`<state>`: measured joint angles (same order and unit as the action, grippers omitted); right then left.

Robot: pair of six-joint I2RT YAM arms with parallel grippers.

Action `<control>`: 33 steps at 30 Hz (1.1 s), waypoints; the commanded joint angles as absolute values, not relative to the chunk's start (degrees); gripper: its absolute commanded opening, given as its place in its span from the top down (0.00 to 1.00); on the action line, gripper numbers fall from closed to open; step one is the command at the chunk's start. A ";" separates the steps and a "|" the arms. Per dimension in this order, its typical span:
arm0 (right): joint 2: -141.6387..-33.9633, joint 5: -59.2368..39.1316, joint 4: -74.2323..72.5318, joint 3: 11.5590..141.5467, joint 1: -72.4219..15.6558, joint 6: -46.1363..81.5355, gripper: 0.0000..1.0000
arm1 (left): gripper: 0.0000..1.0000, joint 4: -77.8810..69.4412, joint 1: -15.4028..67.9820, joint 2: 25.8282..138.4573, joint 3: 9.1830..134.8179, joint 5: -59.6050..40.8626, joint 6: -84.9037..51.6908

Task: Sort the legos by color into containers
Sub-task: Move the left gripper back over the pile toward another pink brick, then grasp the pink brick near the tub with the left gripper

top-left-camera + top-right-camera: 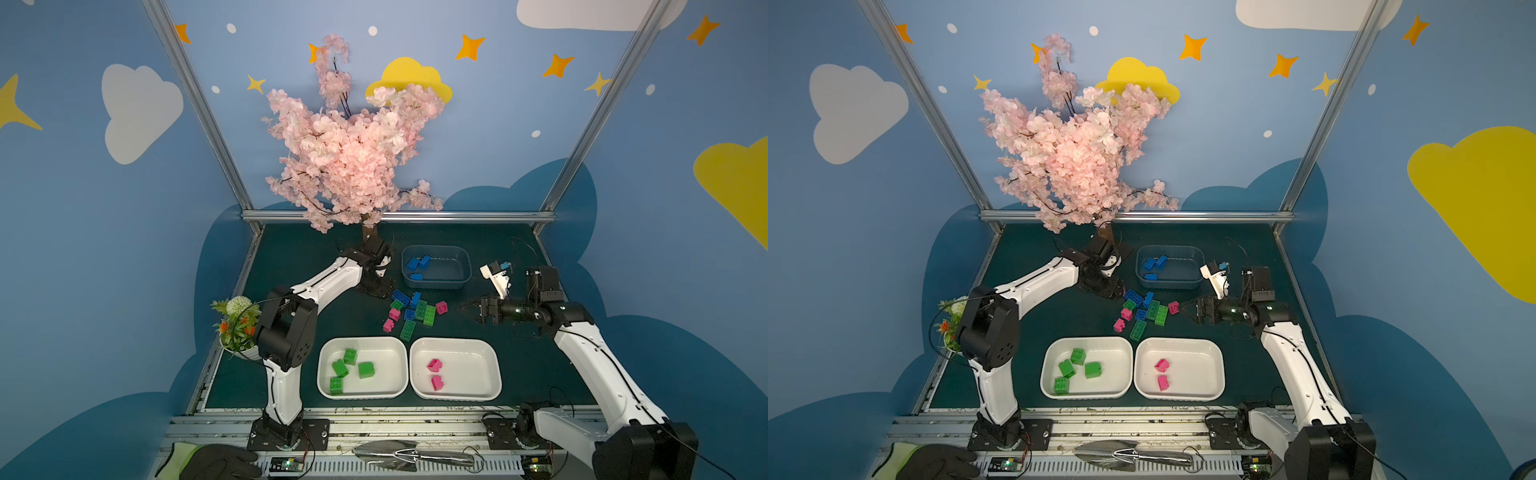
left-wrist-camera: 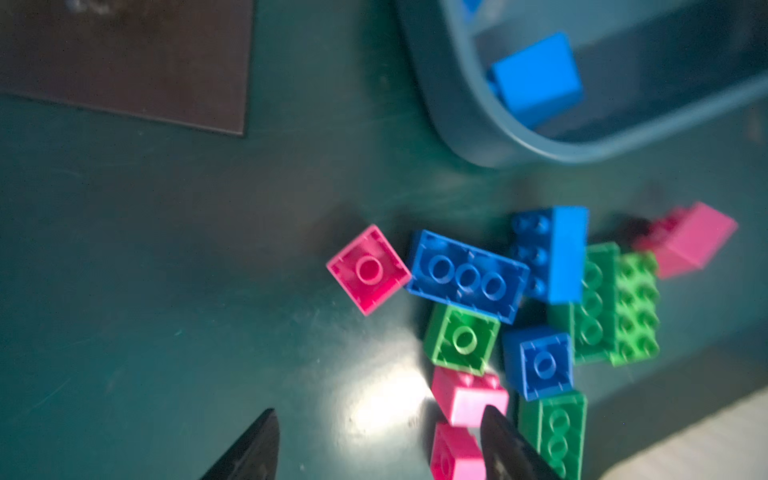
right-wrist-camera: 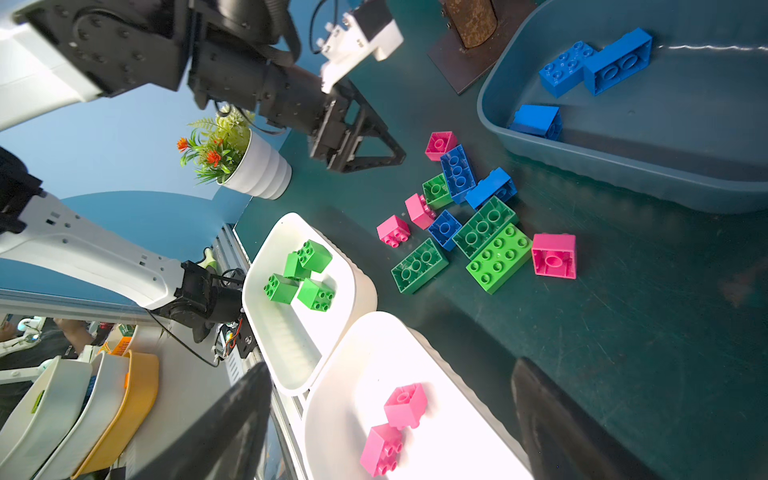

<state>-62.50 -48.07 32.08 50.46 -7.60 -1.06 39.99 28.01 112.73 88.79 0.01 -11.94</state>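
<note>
Four green legos [image 1: 350, 356], two pink legos [image 1: 434, 365] and three blue legos [image 1: 424, 262] are sorted into the trays [image 1: 386, 370] and the tub [image 1: 436, 284]; a mixed pile [image 1: 409, 311] is left on the tabletop [image 1: 519, 365] between the wide, empty left jaws and right jaws.

grn/blu/pnk legos [image 1: 429, 314], wht trays [image 1: 374, 386]

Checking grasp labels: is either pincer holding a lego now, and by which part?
Nothing is held. Left pincer stands open beside the loose legos; right pincer is open and empty too.

No legible text or labels
</note>
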 commanded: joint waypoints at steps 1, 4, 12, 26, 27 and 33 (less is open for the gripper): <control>-62.81 -49.00 30.76 49.64 -7.75 -0.52 0.11 | 0.25 39.92 27.56 115.57 92.81 2.99 -21.03; -63.10 -48.96 30.85 49.77 -7.80 -0.78 0.11 | 0.26 42.22 27.43 119.29 96.92 4.28 -24.64; -64.23 -49.25 30.06 49.83 -7.74 -0.54 0.11 | 0.29 40.47 26.87 124.07 98.76 2.70 -28.78; -66.03 -49.72 29.98 50.89 -7.78 -0.93 0.11 | 0.31 45.91 27.39 128.06 101.87 6.78 -29.00; -66.11 -49.66 29.92 50.89 -7.71 -0.87 0.11 | 0.32 46.17 27.43 127.98 101.87 7.47 -28.59; -66.01 -49.70 30.18 50.98 -7.65 -1.04 0.11 | 0.34 48.90 27.81 126.55 101.95 11.95 -25.43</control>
